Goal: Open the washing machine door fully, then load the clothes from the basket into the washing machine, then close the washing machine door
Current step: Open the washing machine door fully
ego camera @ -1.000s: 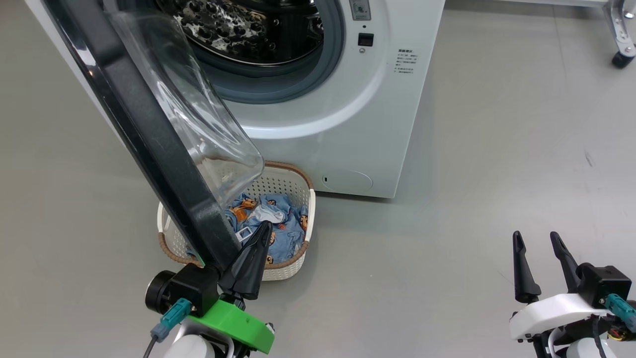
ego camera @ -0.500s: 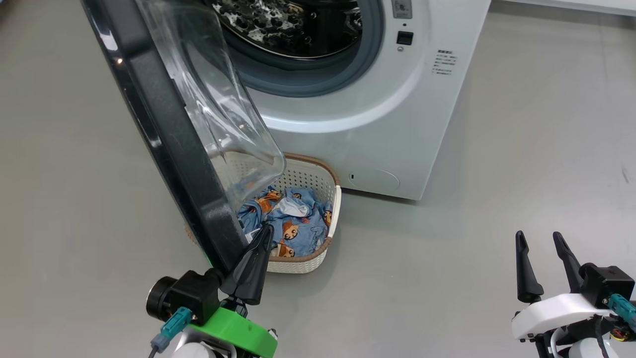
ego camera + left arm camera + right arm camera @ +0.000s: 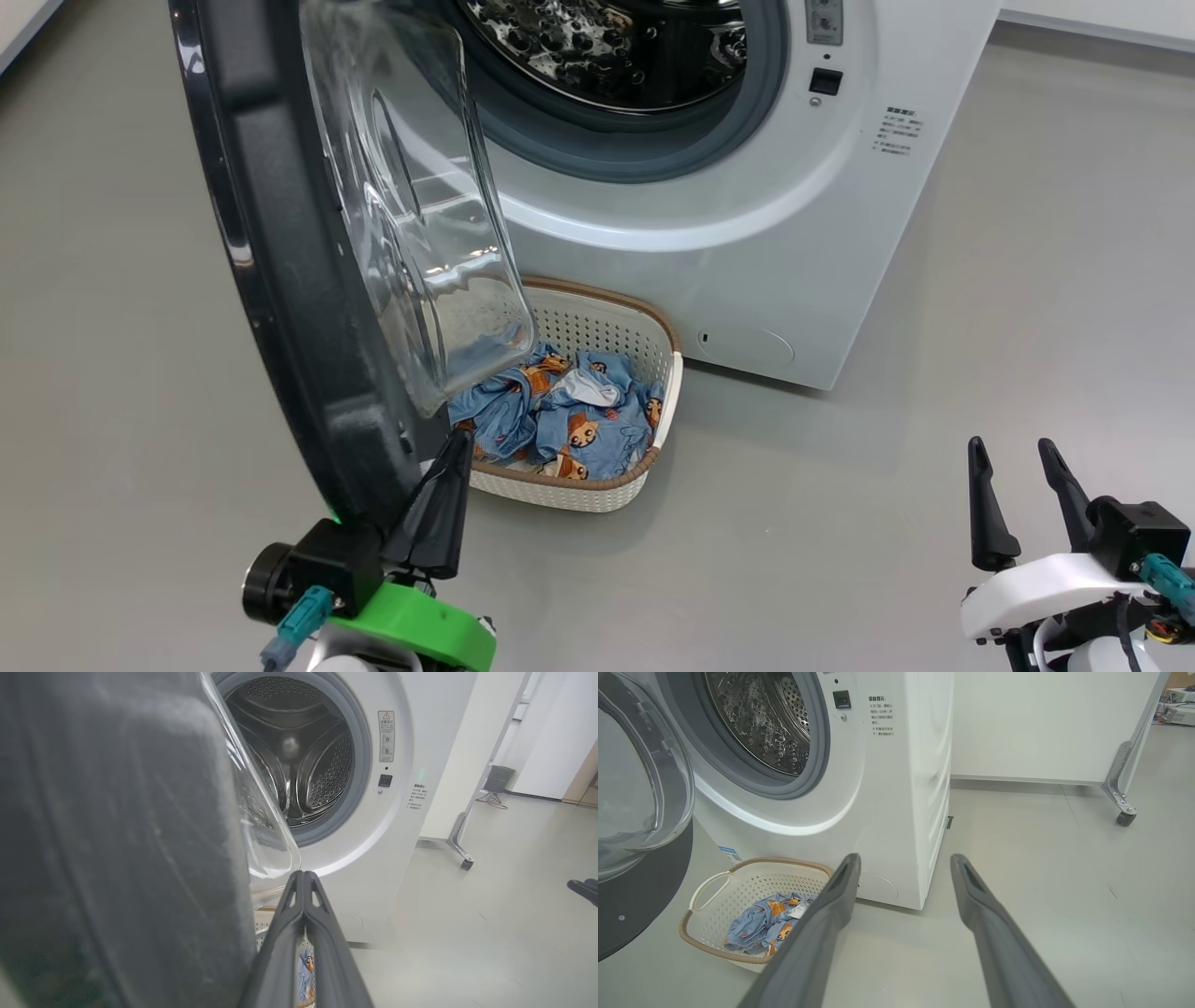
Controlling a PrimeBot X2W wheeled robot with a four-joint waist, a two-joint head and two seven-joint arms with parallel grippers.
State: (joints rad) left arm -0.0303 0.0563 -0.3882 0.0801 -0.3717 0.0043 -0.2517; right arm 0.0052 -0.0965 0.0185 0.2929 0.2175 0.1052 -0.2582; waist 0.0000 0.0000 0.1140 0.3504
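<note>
Door (image 3: 280, 280) wider, beside left pincer (image 3: 456, 441)

Bright, even light, soft shadows on the floor (image 3: 1027, 280); the washing machine door (image 3: 280, 280) glints and blurs close up.

**Head view.** The washing machine (image 3: 747, 233) stands far centre, its steel drum (image 3: 607, 47) exposed inside the grey gasket (image 3: 653, 154). At left the washing machine door (image 3: 308, 355) stands open, nearly edge-on, with its glass bowl (image 3: 420, 233) facing right. The basket (image 3: 597, 327) sits on the grey floor (image 3: 934, 373) just before the machine, partly behind the door, and holds the clothes (image 3: 560, 420). Near left, the left gripper (image 3: 457, 443), fingers pressed together, lies close beside the door's lower edge. Near right, the right gripper (image 3: 1011, 446) holds its fingers apart above the floor.
</note>
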